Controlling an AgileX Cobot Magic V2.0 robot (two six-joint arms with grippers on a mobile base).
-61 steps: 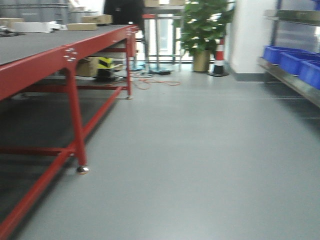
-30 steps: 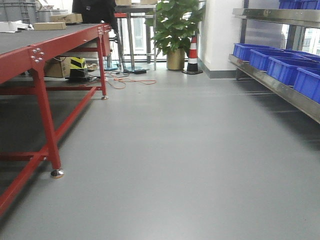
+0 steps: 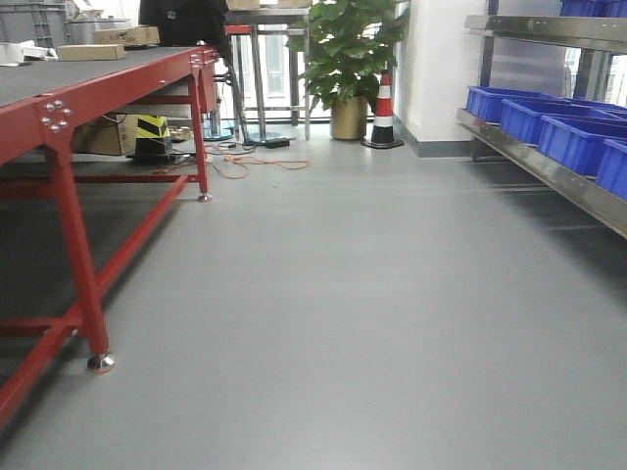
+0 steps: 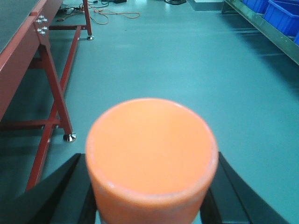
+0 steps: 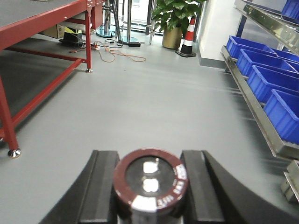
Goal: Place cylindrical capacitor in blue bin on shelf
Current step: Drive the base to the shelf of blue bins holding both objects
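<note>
Slip risk: cylindrical capacitor (image 4: 152, 149) sits end-on in left jaws, closed tight on it, well apart from shelf (image 3: 549, 174). Right jaws clamp a dark-capped cylinder (image 5: 150, 184). If you turn base hard, it may slide out; blue bins (image 3: 573, 142) look alike, so wrong-bin drop poss.

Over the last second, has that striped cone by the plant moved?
No. The striped cone still stands just right of the plant pot; the whole view barely changed.
</note>
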